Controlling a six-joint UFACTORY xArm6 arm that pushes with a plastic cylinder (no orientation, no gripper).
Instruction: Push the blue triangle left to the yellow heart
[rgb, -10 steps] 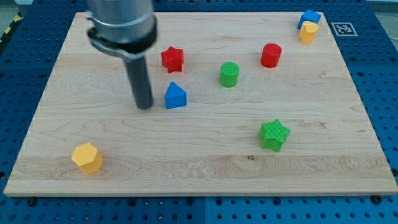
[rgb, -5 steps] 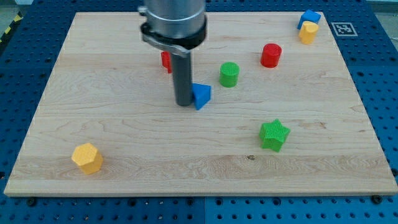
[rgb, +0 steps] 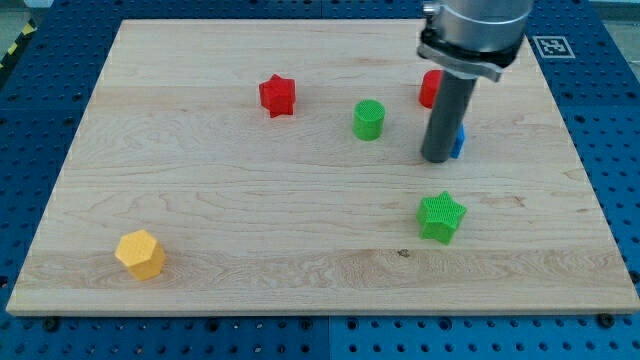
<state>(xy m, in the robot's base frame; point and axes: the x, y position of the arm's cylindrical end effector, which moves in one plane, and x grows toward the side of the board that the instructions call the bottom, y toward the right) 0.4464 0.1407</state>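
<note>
Blue triangle (rgb: 458, 142) shoved rightward by my tip (rgb: 435, 159).

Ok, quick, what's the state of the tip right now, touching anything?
My tip: no hand to open or close; it sits against the view's left side of the blue triangle, mostly hidden behind the rod.

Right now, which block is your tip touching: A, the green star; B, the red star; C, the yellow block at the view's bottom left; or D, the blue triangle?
D: my tip sits against the view's left side of the blue triangle, mostly hiding it.
</note>
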